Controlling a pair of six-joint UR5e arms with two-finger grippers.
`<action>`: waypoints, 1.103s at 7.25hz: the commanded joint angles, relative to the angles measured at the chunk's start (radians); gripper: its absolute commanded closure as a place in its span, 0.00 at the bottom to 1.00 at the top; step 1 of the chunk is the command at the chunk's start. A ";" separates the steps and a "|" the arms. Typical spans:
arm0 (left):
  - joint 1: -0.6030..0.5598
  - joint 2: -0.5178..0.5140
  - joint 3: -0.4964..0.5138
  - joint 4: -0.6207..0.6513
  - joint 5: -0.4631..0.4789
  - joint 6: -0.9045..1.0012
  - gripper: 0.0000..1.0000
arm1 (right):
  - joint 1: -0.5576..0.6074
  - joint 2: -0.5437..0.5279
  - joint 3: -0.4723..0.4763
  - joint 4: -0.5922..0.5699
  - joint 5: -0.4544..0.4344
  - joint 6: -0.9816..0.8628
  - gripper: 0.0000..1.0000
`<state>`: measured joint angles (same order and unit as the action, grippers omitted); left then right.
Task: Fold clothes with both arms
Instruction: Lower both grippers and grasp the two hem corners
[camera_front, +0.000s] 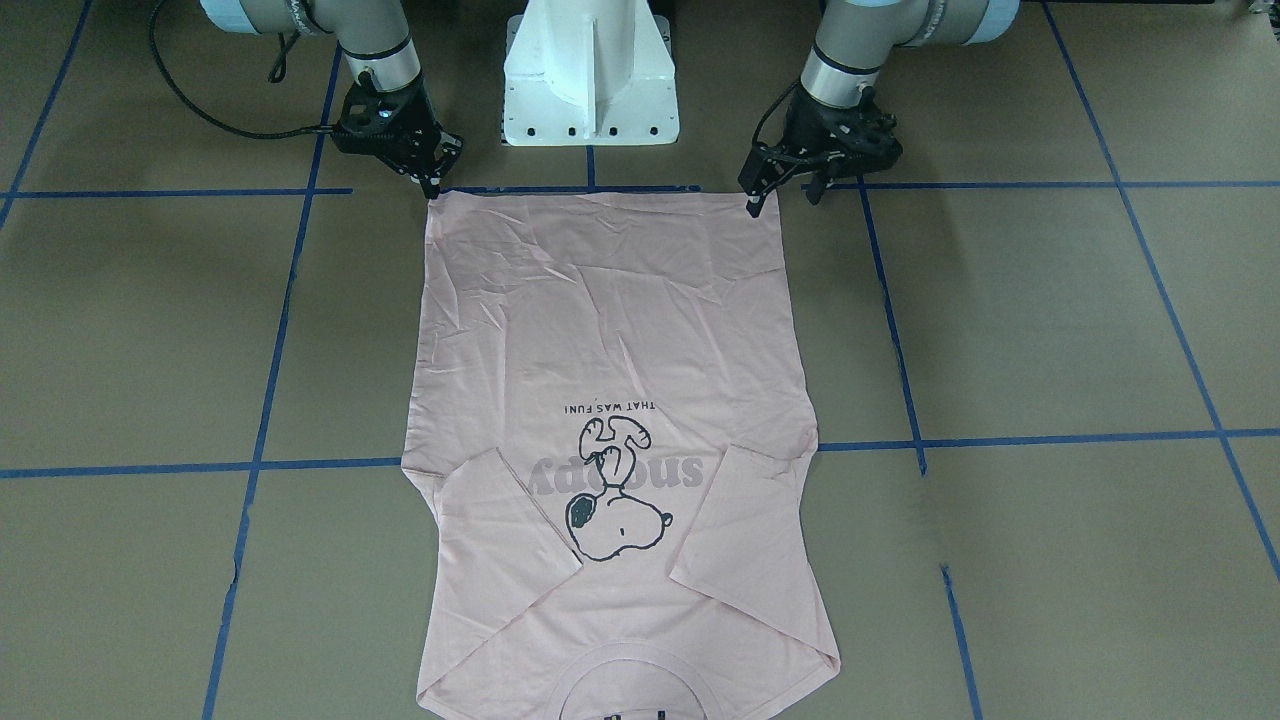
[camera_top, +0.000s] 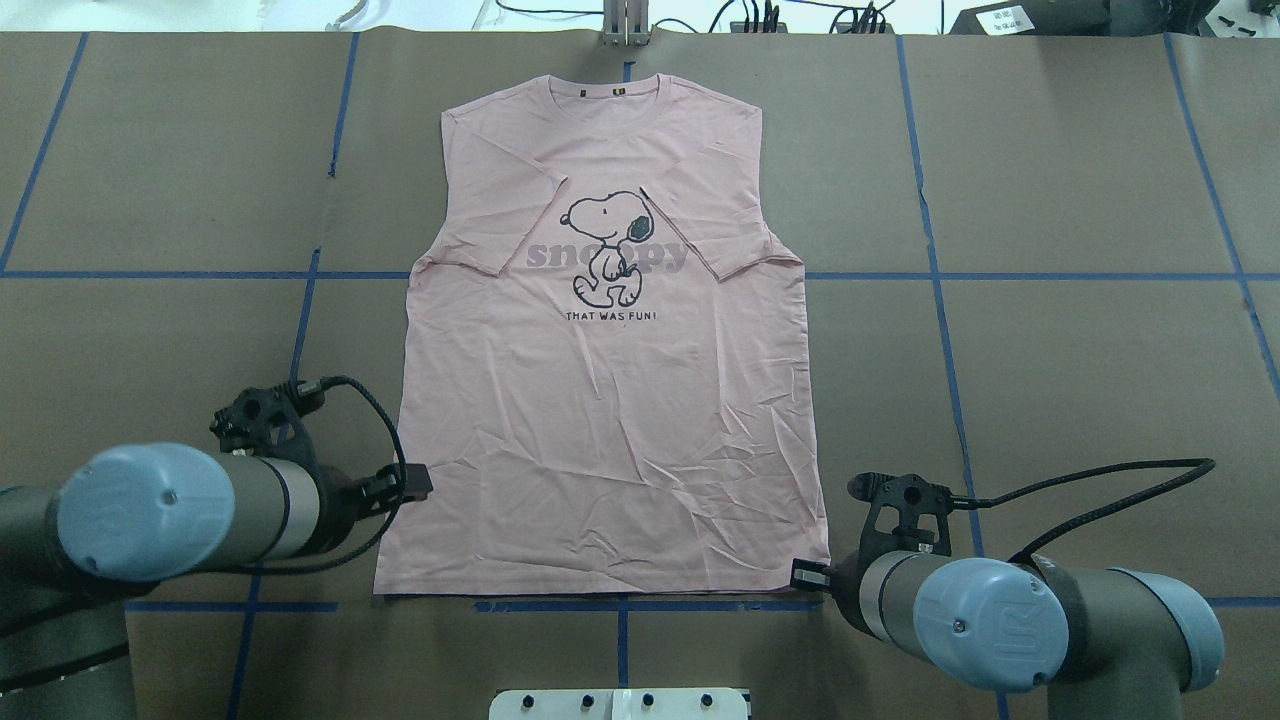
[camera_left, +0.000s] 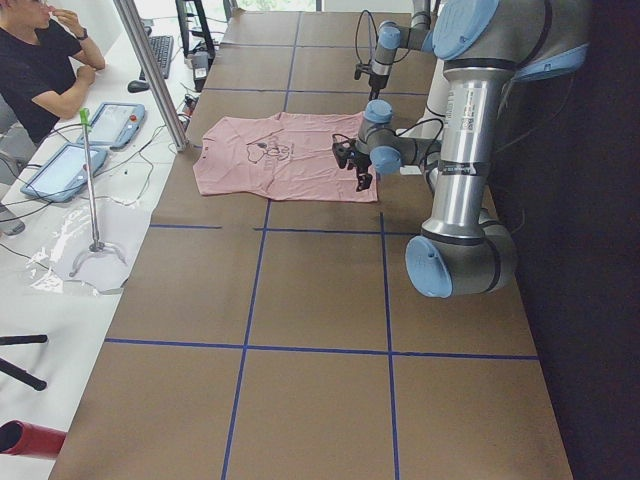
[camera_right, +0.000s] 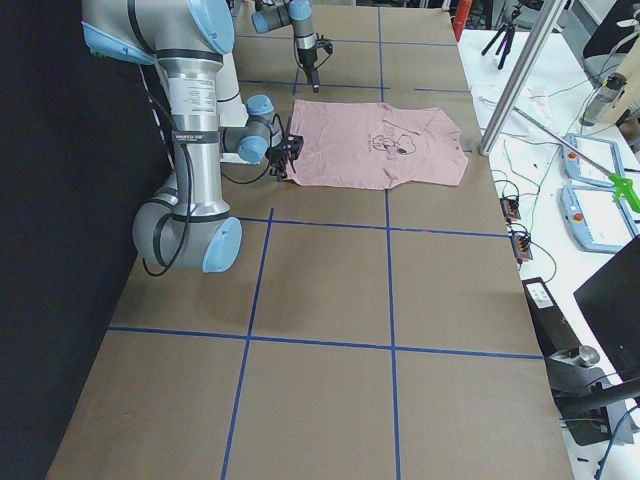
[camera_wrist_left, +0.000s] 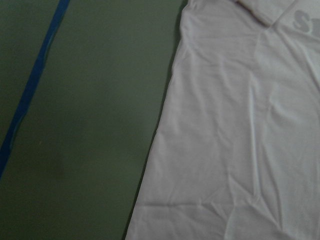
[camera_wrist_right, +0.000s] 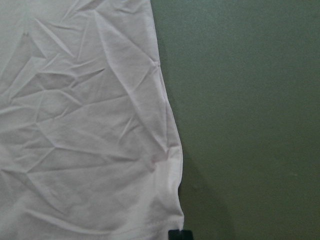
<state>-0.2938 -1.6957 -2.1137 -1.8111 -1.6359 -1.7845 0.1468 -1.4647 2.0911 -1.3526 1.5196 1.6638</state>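
The pale pink T-shirt (camera_front: 600, 330) lies flat and face up on the brown table (camera_top: 1050, 380), with both sleeves folded in on either side of the dog print (camera_top: 605, 250). Its hem is toward the robot. It also shows in the overhead view (camera_top: 610, 440). My left gripper (camera_front: 783, 195) is open and empty at the hem's left corner, and shows in the overhead view (camera_top: 415, 482). My right gripper (camera_front: 440, 175) is at the hem's right corner (camera_top: 805, 576). One fingertip (camera_wrist_right: 180, 234) shows at that corner. The gripper is shut.
The white pedestal base (camera_front: 590, 80) stands just behind the hem. Blue tape lines (camera_top: 930, 250) cross the table. A metal post (camera_top: 625, 25) stands past the collar. An operator (camera_left: 40, 60) sits at a side table with tablets (camera_left: 115, 125).
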 joint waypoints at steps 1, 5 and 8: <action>0.087 -0.004 0.003 0.048 0.060 -0.124 0.05 | 0.008 0.000 0.010 0.001 0.002 -0.001 1.00; 0.093 -0.002 0.054 0.050 0.062 -0.124 0.06 | 0.010 0.001 0.034 0.003 0.004 -0.001 1.00; 0.108 -0.004 0.061 0.053 0.062 -0.124 0.11 | 0.013 0.001 0.038 0.003 0.004 -0.001 1.00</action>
<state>-0.1909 -1.6990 -2.0582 -1.7593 -1.5739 -1.9083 0.1591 -1.4635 2.1266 -1.3500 1.5232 1.6628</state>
